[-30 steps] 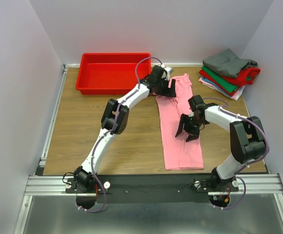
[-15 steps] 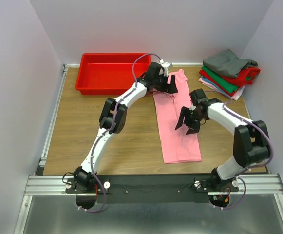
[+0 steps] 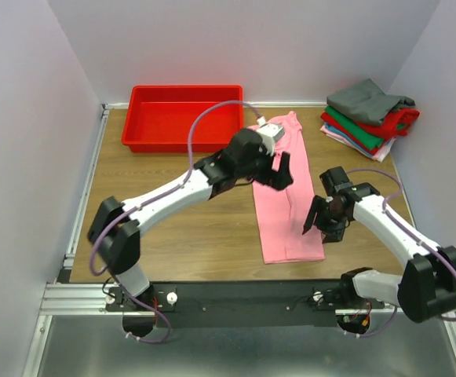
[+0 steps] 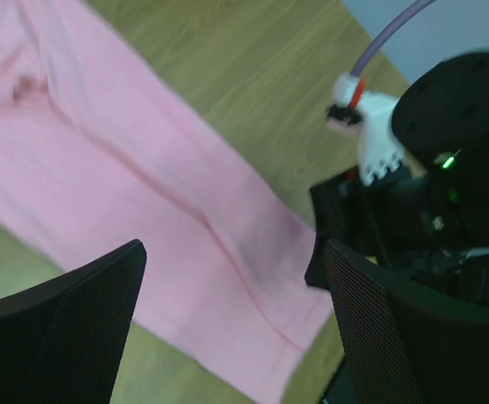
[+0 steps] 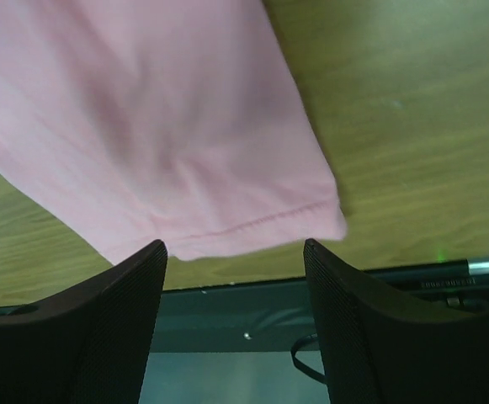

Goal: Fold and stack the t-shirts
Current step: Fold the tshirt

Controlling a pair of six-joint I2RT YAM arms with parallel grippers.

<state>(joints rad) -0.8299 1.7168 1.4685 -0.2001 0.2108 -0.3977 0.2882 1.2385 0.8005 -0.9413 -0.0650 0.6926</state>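
Back from the collar comes the left gripper, now over mid-shirt, jaws apart, empty; the right gripper slides toward the hem, also apart. The pink shirt lies centre frame, a long strip that looks ready for folding crosswise.

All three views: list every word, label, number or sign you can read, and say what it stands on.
No text can be read in any view.
Pale print on the black metal rail at the table's near edge, right wrist view: too blurred to read.
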